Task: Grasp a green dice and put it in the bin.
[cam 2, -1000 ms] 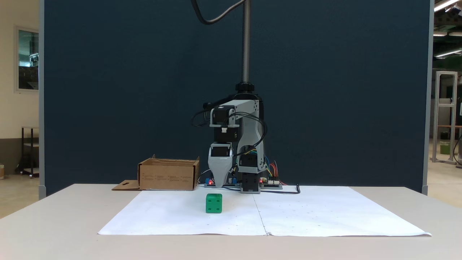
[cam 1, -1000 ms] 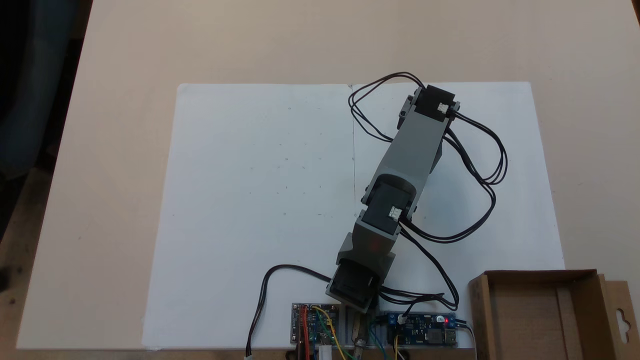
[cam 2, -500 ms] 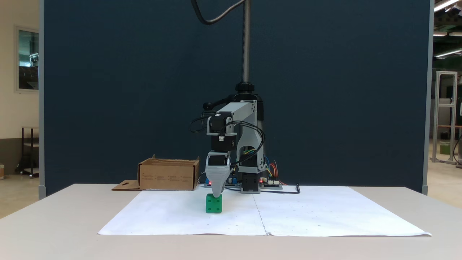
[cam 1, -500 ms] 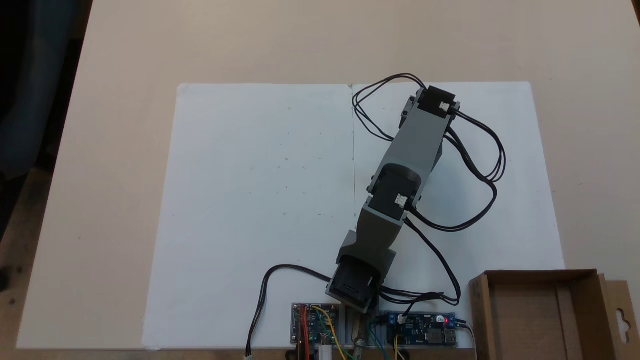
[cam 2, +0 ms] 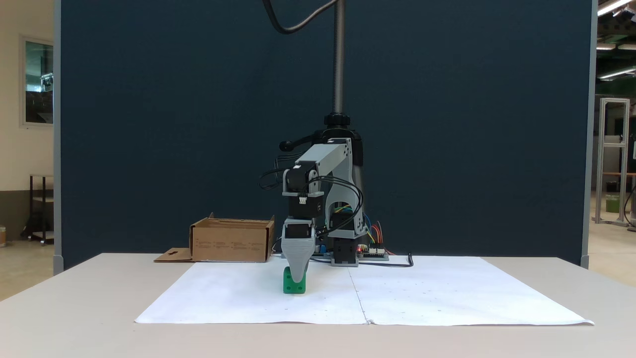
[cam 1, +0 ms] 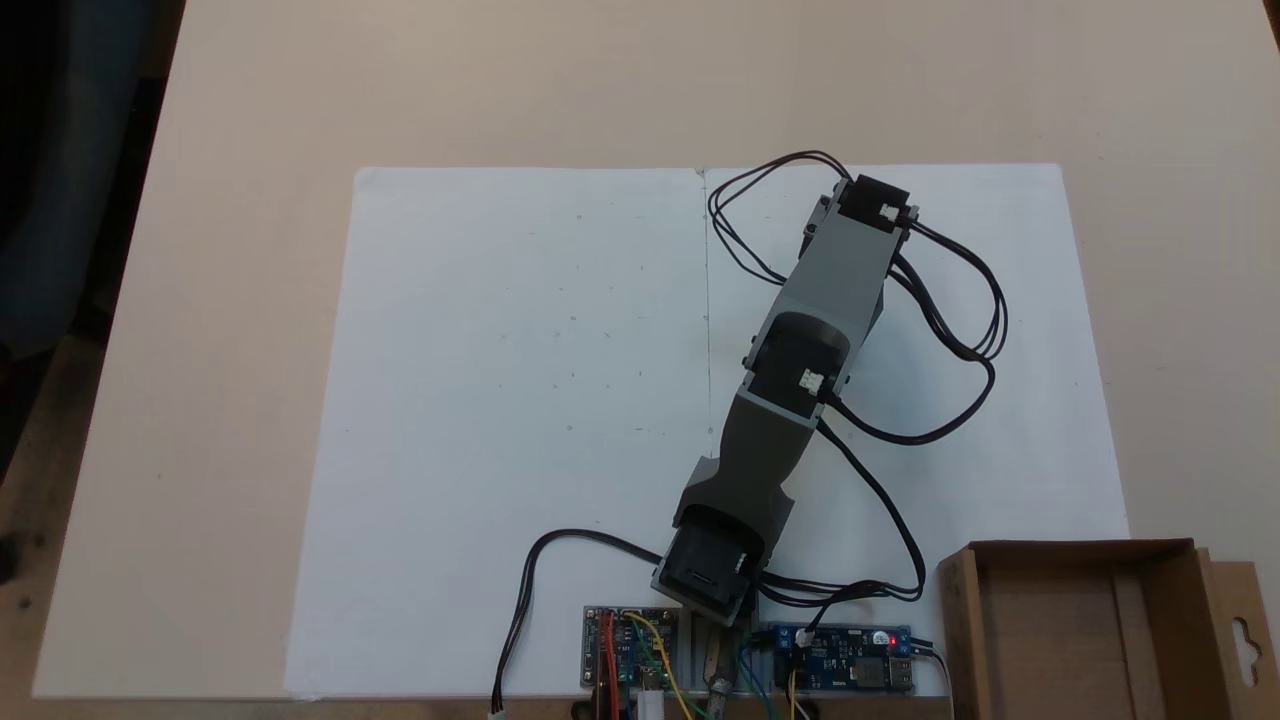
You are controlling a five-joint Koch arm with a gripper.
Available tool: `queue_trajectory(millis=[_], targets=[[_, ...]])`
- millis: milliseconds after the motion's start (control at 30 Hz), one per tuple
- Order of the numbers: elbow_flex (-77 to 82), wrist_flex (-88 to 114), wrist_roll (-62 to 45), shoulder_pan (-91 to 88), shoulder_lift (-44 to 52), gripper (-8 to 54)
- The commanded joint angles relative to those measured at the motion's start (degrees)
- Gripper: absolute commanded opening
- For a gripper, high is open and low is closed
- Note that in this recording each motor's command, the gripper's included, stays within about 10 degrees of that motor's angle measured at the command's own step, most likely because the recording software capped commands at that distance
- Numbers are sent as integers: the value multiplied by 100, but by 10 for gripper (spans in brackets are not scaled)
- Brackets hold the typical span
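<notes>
Landmark: the white paper sheet (cam 2: 422, 293), lying flat on the beige table (cam 2: 74, 308).

In a fixed view the green dice (cam 2: 289, 287) is sitting on the paper, just left of the sheet's centre seam and nearer its front edge than the arm's base is. The gripper (cam 2: 298, 279) is pointing down at a slant, its grey tapered finger (cam 2: 298, 256) overlapping the upper right part of the dice's front face; the tip is reaching roughly halfway down the cube. Only one finger is showing from here, so I cannot tell whether the fingers are apart, together or clamping the dice.

In a fixed view from above, the arm (cam 1: 815, 300) is stretching diagonally over the right half of the paper, covering the dice and gripper beneath it. Black cables (cam 1: 960, 330) are looping out toward the sheet's right edge.

The cardboard bin (cam 1: 1090, 620) is sitting off the paper's near right corner, top open, its flap with a hang-hole (cam 1: 1245, 635) lying outward. The left half of the paper is lying bare, and bare table is ringing the sheet
</notes>
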Motion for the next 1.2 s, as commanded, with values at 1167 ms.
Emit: queue_trajectory(millis=[1167], targets=[[-158, -686, -967, 272, -352, 417]])
